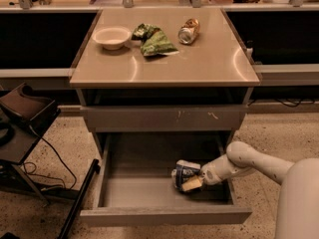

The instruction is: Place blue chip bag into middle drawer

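The middle drawer (164,215) is pulled out below the table, wide and grey with a plain front panel. The blue chip bag (184,173) lies inside it at the right, crumpled, dark blue with white and silvery patches. My gripper (192,182) reaches into the drawer from the right on the white arm and sits against the bag's right side, with a pale fingertip (191,184) showing at the bag's lower edge. The bag looks to rest on the drawer floor.
On the tabletop stand a white bowl (111,36), a green crinkled bag (152,40) and a gold can (189,31). A scratched grey drawer front (164,118) is shut above the open drawer. A dark chair (22,113) with cables stands at the left.
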`<state>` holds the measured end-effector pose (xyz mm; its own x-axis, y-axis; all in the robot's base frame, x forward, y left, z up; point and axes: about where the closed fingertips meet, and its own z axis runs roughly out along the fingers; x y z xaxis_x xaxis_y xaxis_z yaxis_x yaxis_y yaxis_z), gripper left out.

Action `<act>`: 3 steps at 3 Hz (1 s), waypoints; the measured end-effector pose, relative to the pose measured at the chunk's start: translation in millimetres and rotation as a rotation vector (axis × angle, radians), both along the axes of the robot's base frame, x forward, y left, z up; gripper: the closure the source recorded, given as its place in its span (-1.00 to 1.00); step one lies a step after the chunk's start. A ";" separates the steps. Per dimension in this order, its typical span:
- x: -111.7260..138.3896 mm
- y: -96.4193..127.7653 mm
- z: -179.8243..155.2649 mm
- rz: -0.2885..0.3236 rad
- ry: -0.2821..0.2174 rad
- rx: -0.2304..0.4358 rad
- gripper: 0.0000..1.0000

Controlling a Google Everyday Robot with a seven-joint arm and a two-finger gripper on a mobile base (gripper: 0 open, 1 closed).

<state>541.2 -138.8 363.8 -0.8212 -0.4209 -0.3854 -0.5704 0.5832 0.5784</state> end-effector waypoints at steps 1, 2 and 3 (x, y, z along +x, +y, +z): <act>0.0 0.1 0.0 0.000 0.000 0.000 -0.77; 0.0 0.1 -0.1 0.000 0.000 0.000 -1.00; 0.0 0.1 -0.1 0.000 0.000 0.000 -1.00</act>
